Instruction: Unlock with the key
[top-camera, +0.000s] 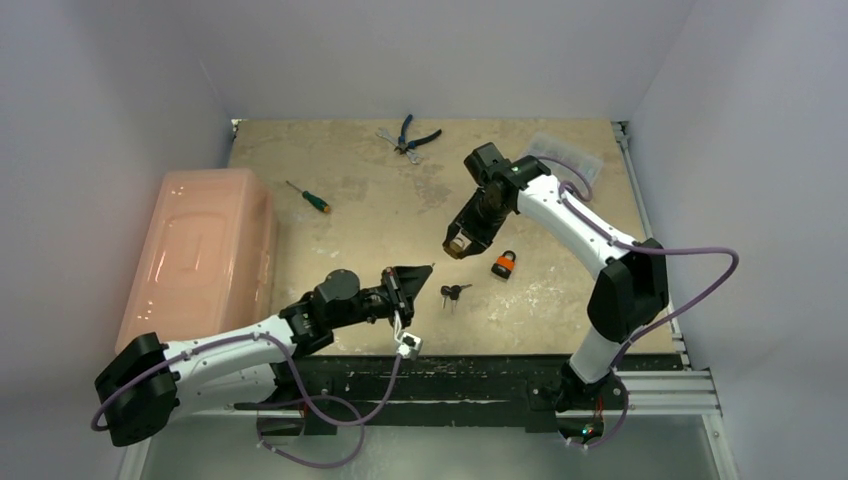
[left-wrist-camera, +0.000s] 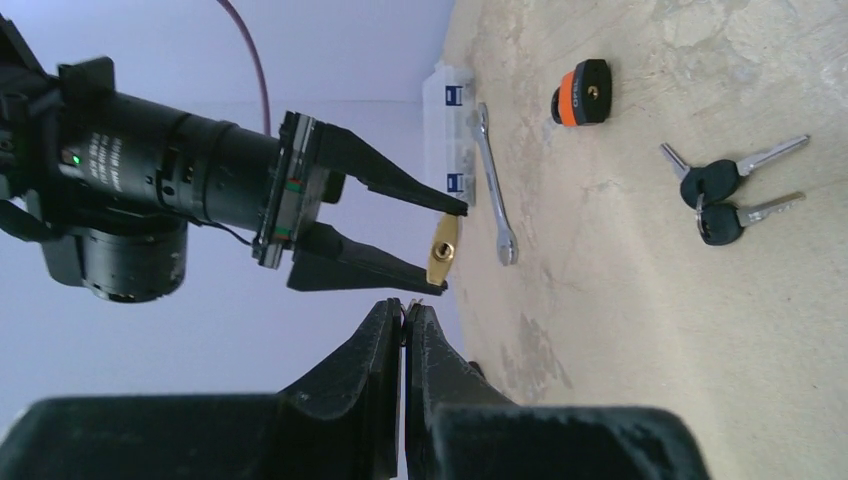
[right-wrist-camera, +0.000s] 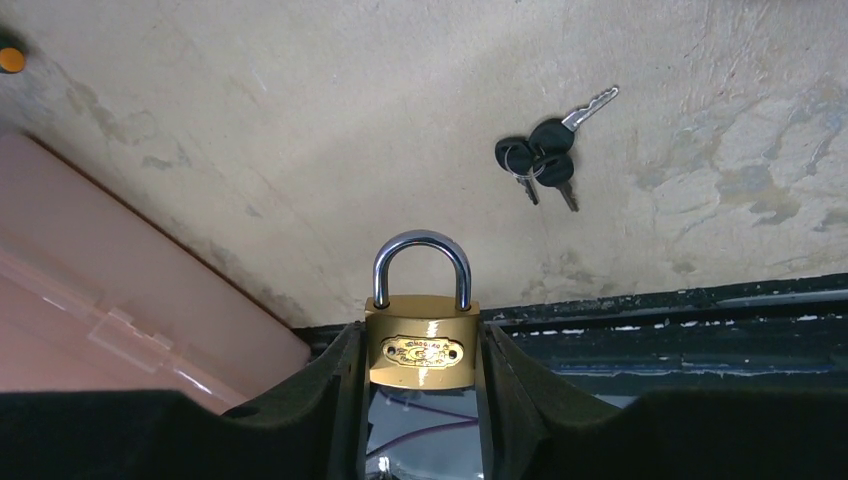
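My right gripper (top-camera: 457, 247) is shut on a brass padlock (right-wrist-camera: 421, 345) with a closed steel shackle and holds it above the table. In the left wrist view the padlock (left-wrist-camera: 442, 250) shows edge-on between the right fingers. My left gripper (left-wrist-camera: 405, 308) is shut, raised, and pointed at the padlock from close by. A thin sliver of metal, seemingly a key blade (top-camera: 431, 266), sticks out between its tips. Three black-headed keys on a ring (top-camera: 453, 292) lie on the table below, and they also show in the right wrist view (right-wrist-camera: 540, 150).
A small orange padlock (top-camera: 504, 264) lies right of the keys. A wrench (left-wrist-camera: 493, 185), pliers (top-camera: 415, 137) and a clear plastic case (top-camera: 565, 155) are at the back. A screwdriver (top-camera: 306, 197) and a pink box (top-camera: 200, 250) are at the left.
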